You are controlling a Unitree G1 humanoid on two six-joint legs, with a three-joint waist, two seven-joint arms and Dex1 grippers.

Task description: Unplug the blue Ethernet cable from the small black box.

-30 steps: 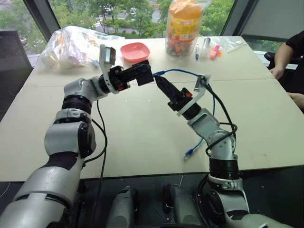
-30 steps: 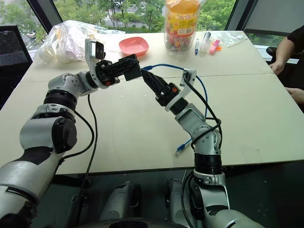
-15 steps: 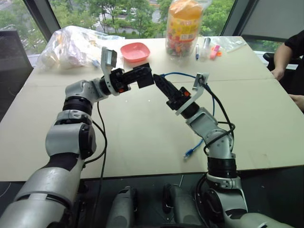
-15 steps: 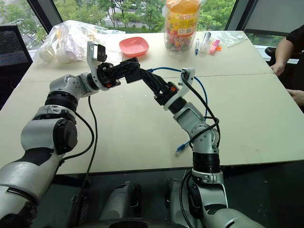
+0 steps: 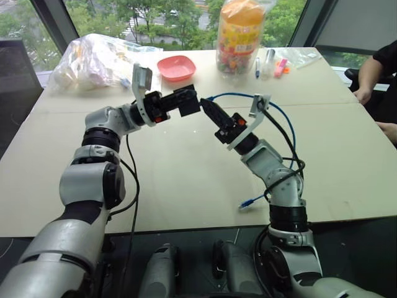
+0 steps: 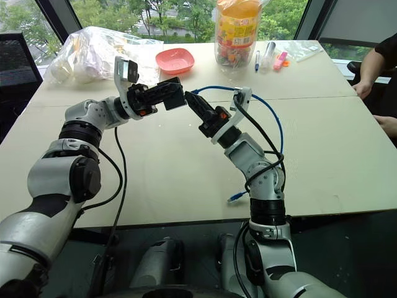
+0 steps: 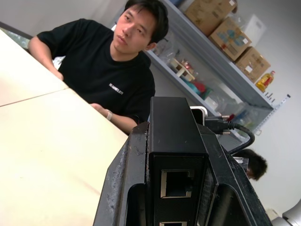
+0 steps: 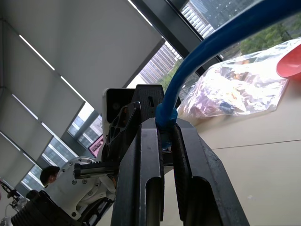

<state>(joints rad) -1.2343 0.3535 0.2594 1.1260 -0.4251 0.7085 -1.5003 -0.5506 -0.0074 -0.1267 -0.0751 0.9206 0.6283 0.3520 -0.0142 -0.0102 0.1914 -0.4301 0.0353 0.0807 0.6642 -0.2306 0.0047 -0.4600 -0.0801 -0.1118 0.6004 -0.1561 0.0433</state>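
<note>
- Nearest, the blue Ethernet cable's (image 6: 273,118) free plug lies on the table (image 6: 347,143).
- Right gripper (image 6: 194,100) clamped on the cable's plug end, ready to pull; a second ago its jaws stood apart.
- Left gripper (image 6: 172,94) clamped on small black box (image 5: 190,101), held aloft, bracing it.

The right hand (image 6: 193,99) has closed — now clamping the blue Ethernet cable (image 6: 267,107).

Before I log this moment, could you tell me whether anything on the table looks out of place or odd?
Nothing looks spilled or damaged. One thing stands out: the blue Ethernet cable arcs through the air from the right gripper, and its free plug end lies near the table's front edge. The left gripper holds the small black box above the tabletop.
</note>
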